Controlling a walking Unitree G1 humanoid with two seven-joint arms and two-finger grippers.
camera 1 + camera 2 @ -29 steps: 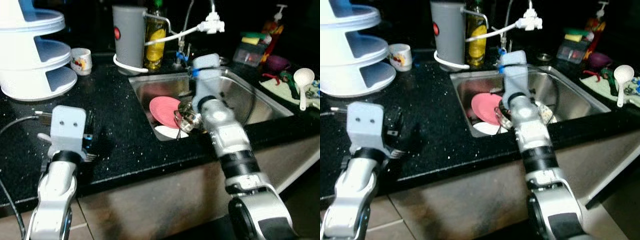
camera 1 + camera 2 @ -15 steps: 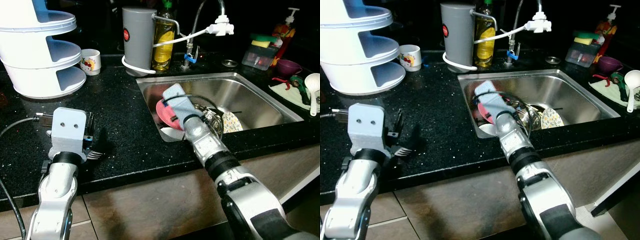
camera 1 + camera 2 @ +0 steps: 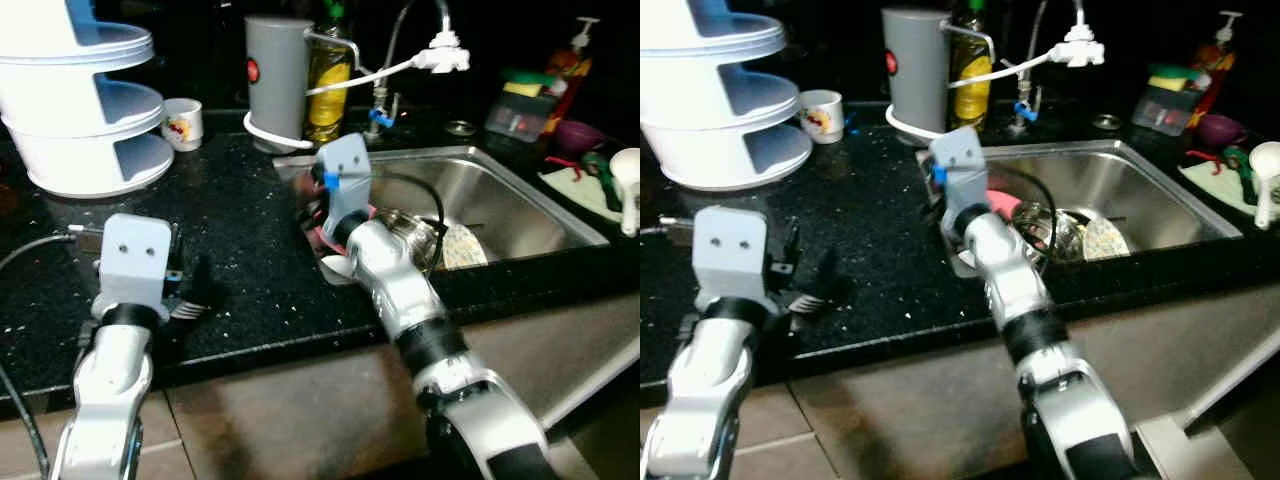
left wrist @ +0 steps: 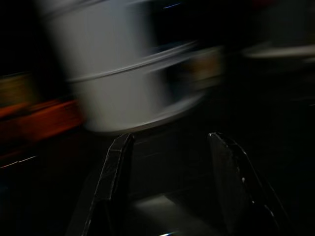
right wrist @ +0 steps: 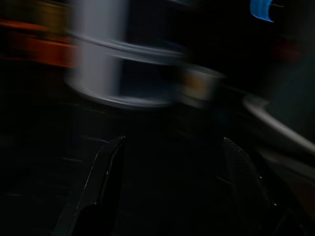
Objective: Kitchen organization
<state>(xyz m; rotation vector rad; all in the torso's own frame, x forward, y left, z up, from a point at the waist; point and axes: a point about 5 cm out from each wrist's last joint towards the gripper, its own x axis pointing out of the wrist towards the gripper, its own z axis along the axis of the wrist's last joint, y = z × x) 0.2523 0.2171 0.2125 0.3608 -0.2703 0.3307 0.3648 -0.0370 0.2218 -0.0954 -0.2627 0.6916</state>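
A black speckled tabletop (image 3: 250, 260) is seen with a steel sink (image 3: 500, 190) set into it. The right end effector (image 5: 170, 187) is held over the tabletop's edge at the sink's left rim, and in the right wrist view its two black fingers (image 5: 106, 182) are shown spread apart with nothing between them. The dishes lie in the sink just beside and behind this arm: a pink plate (image 3: 1002, 204), partly hidden by the arm, a white dish (image 3: 338, 268) at the near left corner, a shiny metal vessel (image 3: 412, 232) and a patterned plate (image 3: 460, 245) further right (what kind of vessel it is cannot be told). The left end effector (image 4: 170, 182) is held low over the tabletop, well apart from the sink, and its fingers (image 4: 115, 172) are likewise seen spread, empty, pointing toward a white tiered stand (image 3: 85, 110); both wrist views are dark and blurred. A fork-like utensil (image 3: 185, 311) lies on the tabletop just beside the left wrist. Behind the sink a grey canister (image 3: 277, 70), a yellow bottle (image 3: 328, 70) and a white tap head (image 3: 447, 57) are seen, and a small printed mug (image 3: 181, 122) stands beside the stand.
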